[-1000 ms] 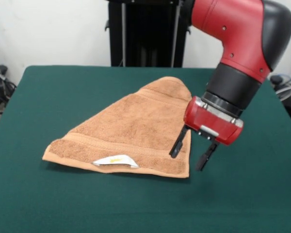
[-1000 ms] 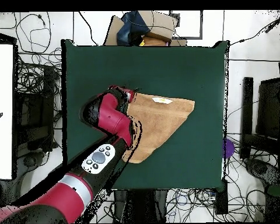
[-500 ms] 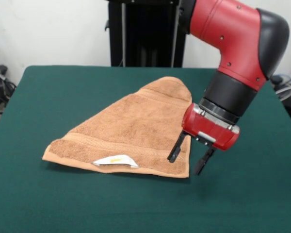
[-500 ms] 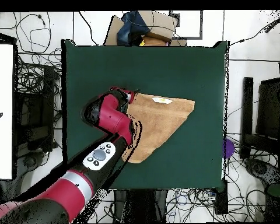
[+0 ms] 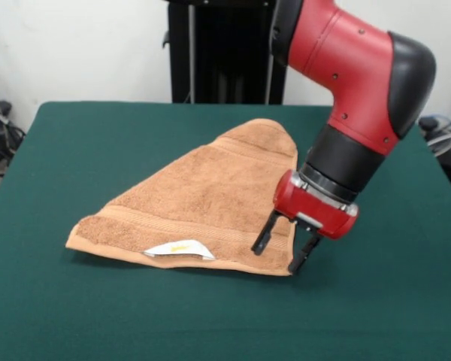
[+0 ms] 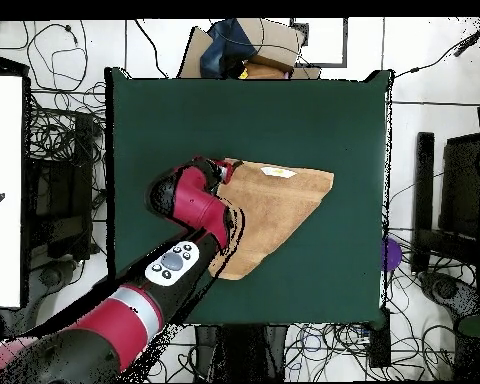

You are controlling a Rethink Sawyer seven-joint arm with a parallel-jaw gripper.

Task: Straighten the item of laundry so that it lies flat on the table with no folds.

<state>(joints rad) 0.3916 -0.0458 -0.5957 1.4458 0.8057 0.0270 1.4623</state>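
Note:
The item of laundry (image 5: 203,197) is a tan terry towel folded into a rough triangle on the green table (image 5: 75,316). Its white label with a yellow mark (image 5: 179,249) lies along the near edge. My gripper (image 5: 279,250) is open and straddles the towel's near right corner, one finger over the cloth and the other just off its edge, tips close to the table. In the overhead view the towel (image 6: 279,205) lies mid-table, and the arm (image 6: 189,205) covers part of its left edge and part of the gripper.
Cardboard boxes (image 6: 249,45) sit beyond the table's top edge in the overhead view. Cables and equipment (image 6: 64,180) surround the table on the floor. A black stand (image 5: 225,49) rises behind the table.
The gripper has come down and to the left, from beside the towel's right edge to its near right corner. The towel has not moved.

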